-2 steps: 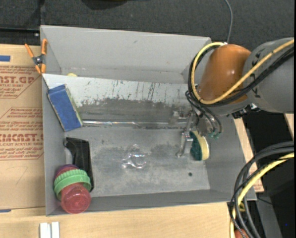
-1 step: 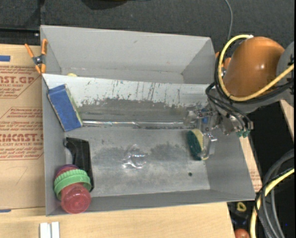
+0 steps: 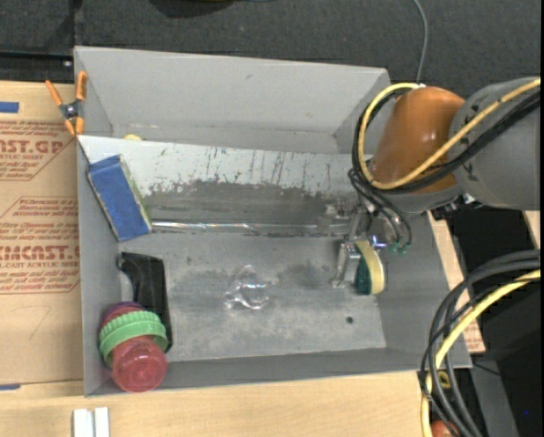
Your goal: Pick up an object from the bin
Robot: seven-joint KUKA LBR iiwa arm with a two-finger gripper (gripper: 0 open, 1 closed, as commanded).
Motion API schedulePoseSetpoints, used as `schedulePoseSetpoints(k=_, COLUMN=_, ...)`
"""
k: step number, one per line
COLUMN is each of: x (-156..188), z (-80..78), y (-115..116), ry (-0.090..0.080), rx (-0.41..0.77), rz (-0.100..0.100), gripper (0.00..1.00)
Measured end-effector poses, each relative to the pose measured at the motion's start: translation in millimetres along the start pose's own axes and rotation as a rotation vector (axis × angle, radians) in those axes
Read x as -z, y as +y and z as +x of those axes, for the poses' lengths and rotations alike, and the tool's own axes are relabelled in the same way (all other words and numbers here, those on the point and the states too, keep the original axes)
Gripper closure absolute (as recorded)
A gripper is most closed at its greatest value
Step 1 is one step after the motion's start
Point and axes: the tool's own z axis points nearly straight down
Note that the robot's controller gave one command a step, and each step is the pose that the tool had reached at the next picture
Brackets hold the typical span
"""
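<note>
Camera view: my pincer [image 3: 355, 267] is low in the bin [image 3: 226, 89], close to its right edge and about midway along it. A small teal-and-cream thing [image 3: 370, 274] sits hard against the pincer. I cannot tell whether the pincer is apart, together or clamped on that thing.

A clear plastic scrap [image 3: 249, 291] lies mid-floor and a blue block [image 3: 118, 197] leans at the left wall. A black piece [image 3: 146, 280] and a green-and-red toy [image 3: 133, 344] are in the near left corner.

Judgement: pincer positioned at the thing; grasp unconfirmed, lift outstanding.
</note>
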Motion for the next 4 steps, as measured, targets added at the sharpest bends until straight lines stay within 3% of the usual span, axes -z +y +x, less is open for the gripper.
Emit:
schedulePoseSetpoints(k=1, x=24.8, z=15.7, y=-54.0, ry=-0.020, rx=0.114, rz=0.006, gripper=0.00)
schedulePoseSetpoints(k=2, x=-18.5, z=-3.1, y=-27.4, ry=-0.003, rx=-0.330, rz=-0.003, gripper=0.00)
schedulePoseSetpoints(k=3, x=41.5, z=16.2, y=-58.8, ry=-0.024, rx=-0.182, rz=0.002, gripper=0.00)
schedulePoseSetpoints(k=4, x=-1.8, z=-1.4, y=-66.3, ry=-0.004, rx=-0.273, rz=-0.005, gripper=0.00)
